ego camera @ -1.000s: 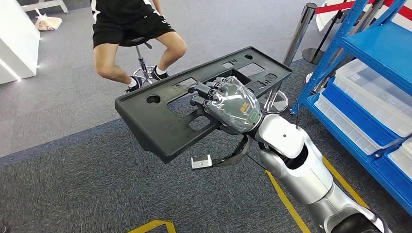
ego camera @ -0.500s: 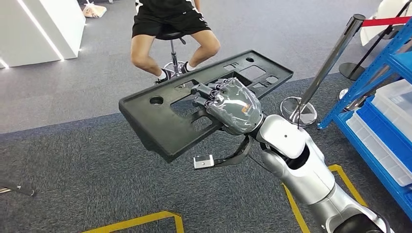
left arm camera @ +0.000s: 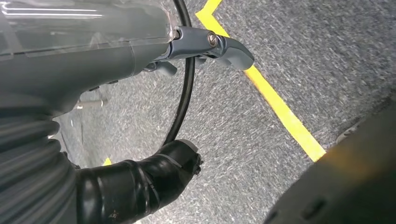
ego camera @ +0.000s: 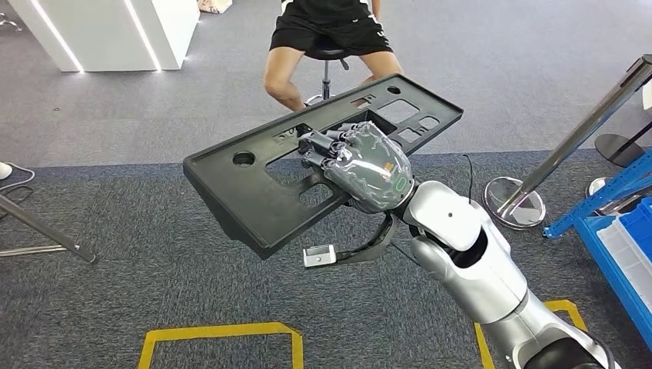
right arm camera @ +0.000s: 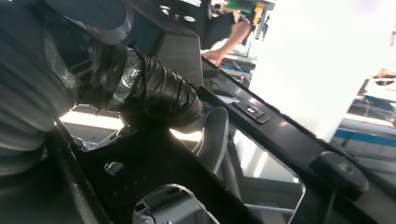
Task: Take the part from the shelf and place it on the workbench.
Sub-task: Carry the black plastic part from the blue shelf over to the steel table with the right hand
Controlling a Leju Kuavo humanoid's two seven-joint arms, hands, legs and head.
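The part (ego camera: 254,192) is a long black plastic panel with several cut-outs, held level above the carpet in the head view. My right hand (ego camera: 361,165) grips it through the large middle cut-out, fingers curled over the edge. In the right wrist view the fingers (right arm camera: 154,98) wrap the panel's black rim (right arm camera: 275,130). My left hand (left arm camera: 93,56) hangs over the grey carpet with its fingers apart and nothing in them.
A person sits on a stool (ego camera: 327,54) just beyond the panel. A chrome barrier post (ego camera: 569,146) and the blue shelf's corner (ego camera: 615,223) are at the right. A white cabinet (ego camera: 115,31) is far left, metal legs (ego camera: 38,227) at the left, yellow floor tape (ego camera: 223,334) below.
The whole picture has shifted: my view has turned left, so shelf, post and seated person slide rightward. The panel stays in my right hand in the same pose.
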